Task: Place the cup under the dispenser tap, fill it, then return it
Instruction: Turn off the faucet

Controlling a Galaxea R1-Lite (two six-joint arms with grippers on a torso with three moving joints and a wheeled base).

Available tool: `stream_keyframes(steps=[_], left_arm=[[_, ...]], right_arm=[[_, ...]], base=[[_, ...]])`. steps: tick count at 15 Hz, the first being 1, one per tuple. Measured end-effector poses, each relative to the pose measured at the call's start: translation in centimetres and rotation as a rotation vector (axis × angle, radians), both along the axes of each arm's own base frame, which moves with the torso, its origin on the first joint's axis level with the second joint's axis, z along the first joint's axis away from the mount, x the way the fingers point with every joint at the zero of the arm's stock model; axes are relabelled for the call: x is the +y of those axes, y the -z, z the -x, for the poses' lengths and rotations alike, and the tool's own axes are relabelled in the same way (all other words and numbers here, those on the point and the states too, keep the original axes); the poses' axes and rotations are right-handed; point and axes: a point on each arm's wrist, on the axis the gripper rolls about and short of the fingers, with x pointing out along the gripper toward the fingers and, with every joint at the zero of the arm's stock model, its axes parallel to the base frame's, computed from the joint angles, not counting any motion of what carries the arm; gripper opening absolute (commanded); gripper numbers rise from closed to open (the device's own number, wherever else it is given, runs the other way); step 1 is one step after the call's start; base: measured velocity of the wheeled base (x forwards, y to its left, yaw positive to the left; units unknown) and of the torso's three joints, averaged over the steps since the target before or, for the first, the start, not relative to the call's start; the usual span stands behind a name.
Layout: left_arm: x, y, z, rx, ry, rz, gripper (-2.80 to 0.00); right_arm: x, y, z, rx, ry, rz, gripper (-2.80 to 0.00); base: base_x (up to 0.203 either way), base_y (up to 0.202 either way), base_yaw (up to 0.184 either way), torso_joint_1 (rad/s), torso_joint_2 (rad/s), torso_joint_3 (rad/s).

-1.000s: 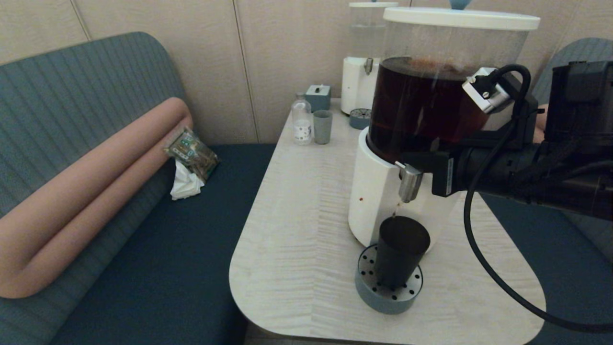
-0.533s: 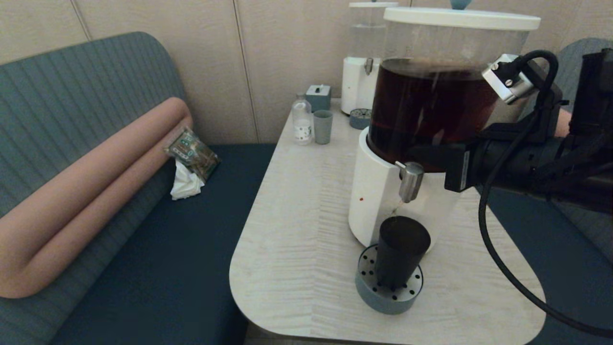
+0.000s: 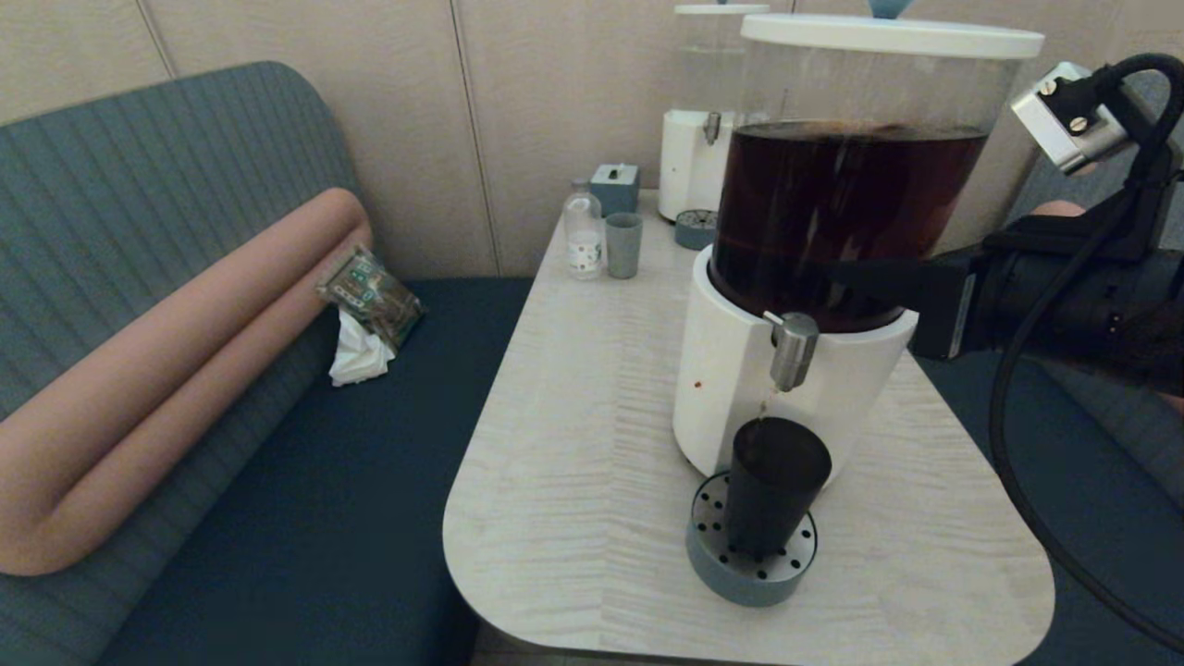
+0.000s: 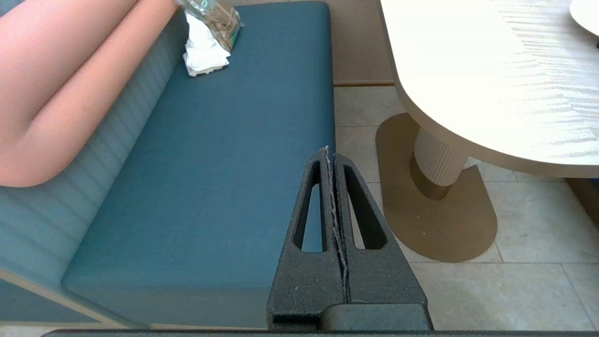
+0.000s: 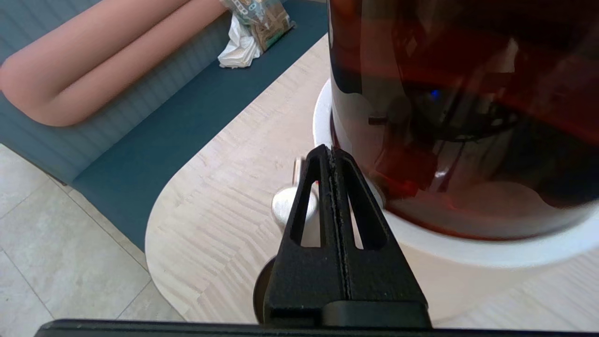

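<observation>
The dark tumbler cup [image 3: 775, 486] stands upright on the round grey-blue drip tray [image 3: 708, 564], directly under the steel dispenser tap [image 3: 793, 350]. A thin brown trickle runs from the tap into the cup. My right gripper [image 3: 832, 273] is shut and empty, level with the bottom of the dark liquid tank [image 3: 842, 203], above and to the right of the tap. In the right wrist view, the shut right gripper [image 5: 331, 150] points past the tap's steel top [image 5: 283, 206]. My left gripper [image 4: 326, 150] is shut, parked low over the bench edge and floor.
At the table's far end stand a smaller white dispenser [image 3: 694, 157], a clear bottle [image 3: 583, 231], a pale grey-green cup [image 3: 622, 245] and a small box [image 3: 614, 188]. A blue bench [image 3: 351, 499] with a pink bolster and a snack bag [image 3: 370, 291] lies to the left.
My right arm has drawn back to the right and slightly up, away from the tap. The cup has not moved and liquid still trickles into it.
</observation>
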Motion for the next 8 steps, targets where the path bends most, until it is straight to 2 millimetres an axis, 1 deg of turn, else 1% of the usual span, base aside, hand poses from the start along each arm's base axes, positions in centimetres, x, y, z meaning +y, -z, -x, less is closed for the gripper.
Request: stream_keyframes(steps=[4,8], left_arm=[[0.0,0.0,0.0,0.000,0.000,0.000,-2.80],[0.0,0.0,0.0,0.000,0.000,0.000,-2.80]], right_arm=[[-0.6,0.4,1.1,0.016,0.001,0.008,-2.80],[-1.1,1.7,1.9,0.035,0.115,0.046,-2.80]], base=[[0.000,0.000,0.000,0.000,0.00,0.000],[0.000,0.000,0.000,0.000,0.00,0.000]])
